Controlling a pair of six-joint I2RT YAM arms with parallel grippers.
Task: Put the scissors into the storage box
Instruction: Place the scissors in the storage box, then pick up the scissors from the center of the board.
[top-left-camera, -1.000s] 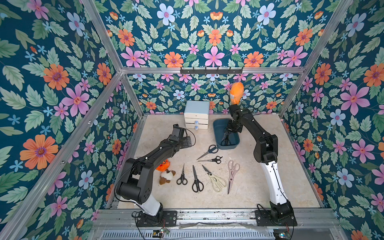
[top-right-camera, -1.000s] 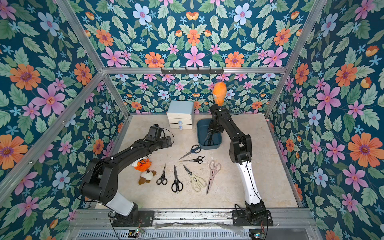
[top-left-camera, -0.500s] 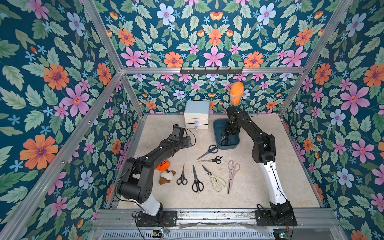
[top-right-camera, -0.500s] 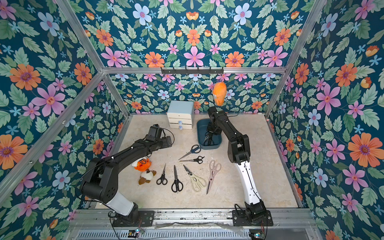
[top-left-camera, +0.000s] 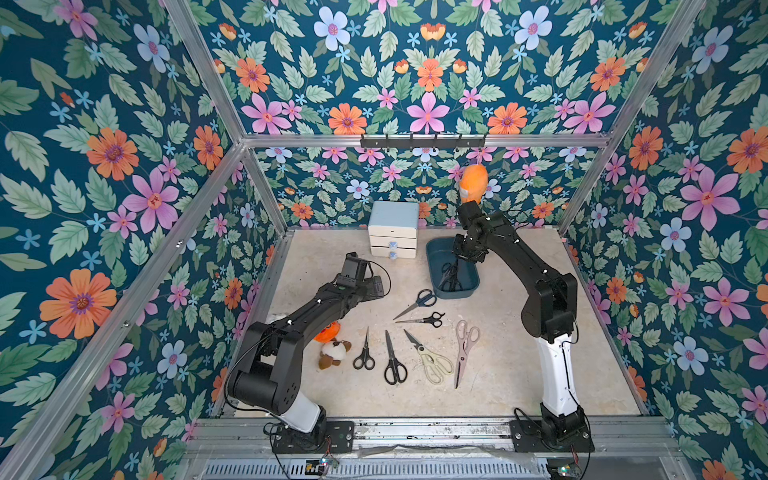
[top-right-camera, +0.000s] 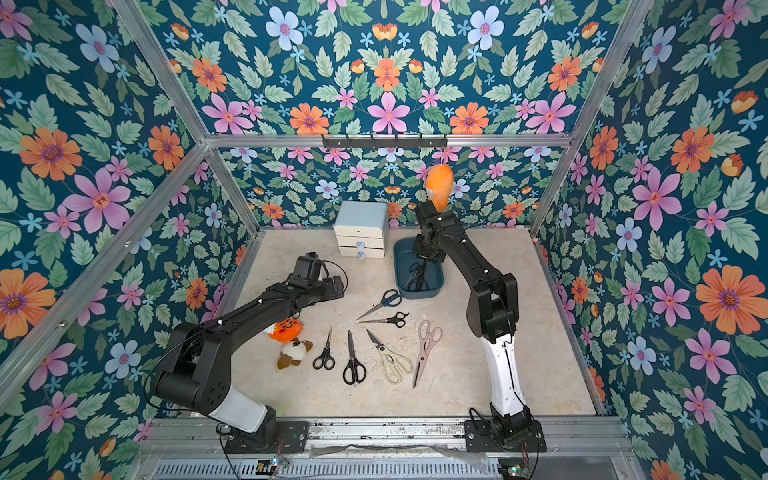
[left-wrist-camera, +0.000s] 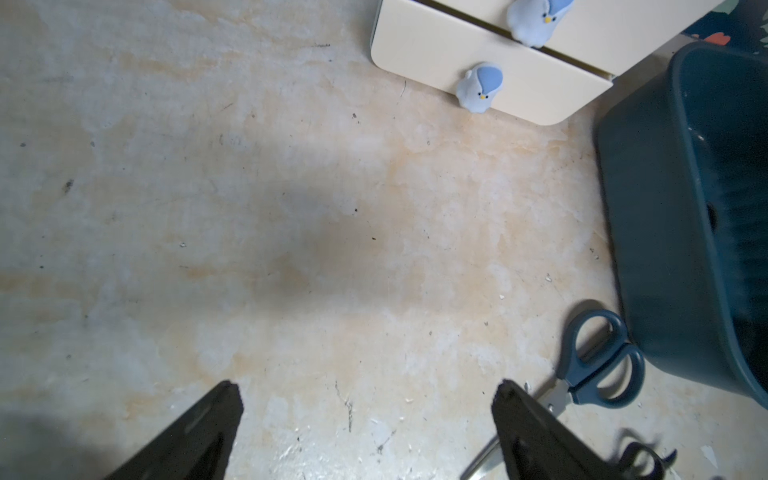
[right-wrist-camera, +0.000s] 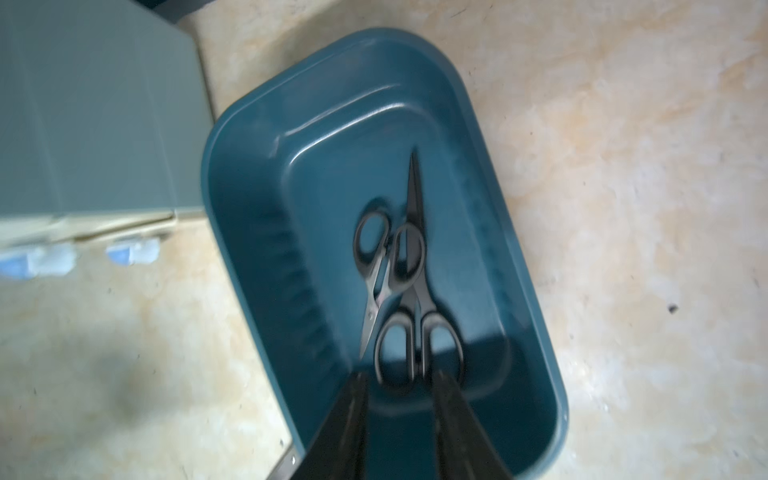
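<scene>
Right gripper (right-wrist-camera: 401, 376) hangs over the storage box (right-wrist-camera: 257, 216), jaws slightly apart and gripping nothing. 2 black-handled scissors lie crossed on the box floor: the larger pair (right-wrist-camera: 417, 332) has its handles directly below the fingertips, with the smaller pair (right-wrist-camera: 376, 297) alongside. Left gripper (left-wrist-camera: 365, 390) is spread wide over bare table (top-left-camera: 519, 374), with the dark-blue-handled pair (left-wrist-camera: 598, 365) just beside 1 finger and near the box wall. The cream shears (top-left-camera: 424, 353) and pinkish-beige shears (top-left-camera: 462, 353) lie apart on open table. The drawer cabinet (top-left-camera: 393, 228) stands just beside the box.
</scene>
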